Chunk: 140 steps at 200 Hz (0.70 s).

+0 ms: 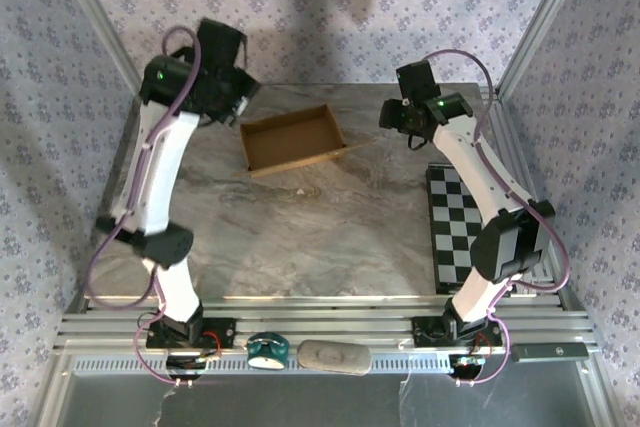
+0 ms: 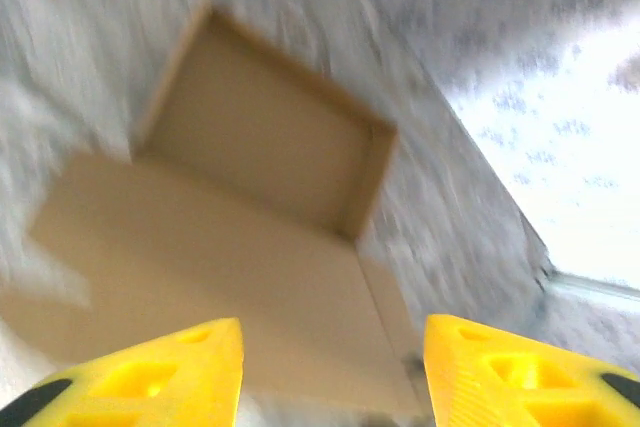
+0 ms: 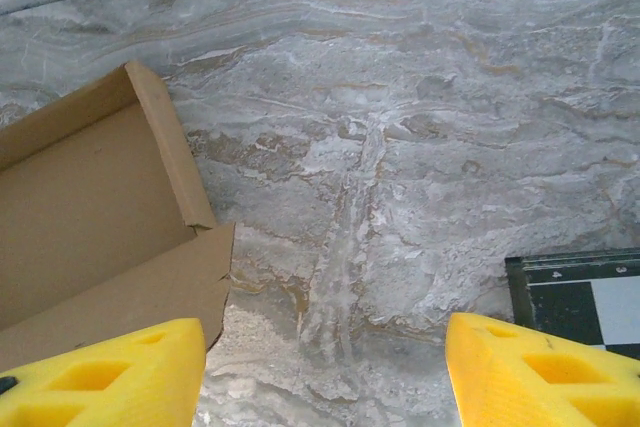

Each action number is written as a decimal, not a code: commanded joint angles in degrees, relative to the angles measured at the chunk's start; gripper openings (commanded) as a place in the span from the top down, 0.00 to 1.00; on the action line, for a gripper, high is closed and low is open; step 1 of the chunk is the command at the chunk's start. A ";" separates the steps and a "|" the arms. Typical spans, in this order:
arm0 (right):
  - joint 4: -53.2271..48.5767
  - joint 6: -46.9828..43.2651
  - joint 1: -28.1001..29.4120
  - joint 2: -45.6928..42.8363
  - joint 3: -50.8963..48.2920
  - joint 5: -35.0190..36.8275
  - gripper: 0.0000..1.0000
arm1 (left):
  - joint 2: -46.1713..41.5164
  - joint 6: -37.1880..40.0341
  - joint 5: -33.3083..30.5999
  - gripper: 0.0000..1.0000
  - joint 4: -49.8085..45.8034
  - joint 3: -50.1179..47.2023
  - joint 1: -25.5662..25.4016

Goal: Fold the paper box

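On the near rail lie two small items, a teal one (image 1: 268,350) and a grey one (image 1: 334,356). One checkered board (image 1: 460,227) sits right. Farther back, one paper box (image 1: 292,139) rests open-topped mid-table (image 1: 300,237) between the left gripper (image 2: 330,367) and the right gripper (image 3: 325,367), both spread apart and empty.

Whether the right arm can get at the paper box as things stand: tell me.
Probably yes. The right pincer hangs open over bare table, the paper box lies close to its left, nothing stands between them, and the checkered board is off to the other side.
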 commanded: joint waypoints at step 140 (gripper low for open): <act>0.74 -1.52 3.11 -11.35 -7.84 -0.04 0.34 | -6.34 -58.57 -4.01 0.35 33.53 -41.93 -16.91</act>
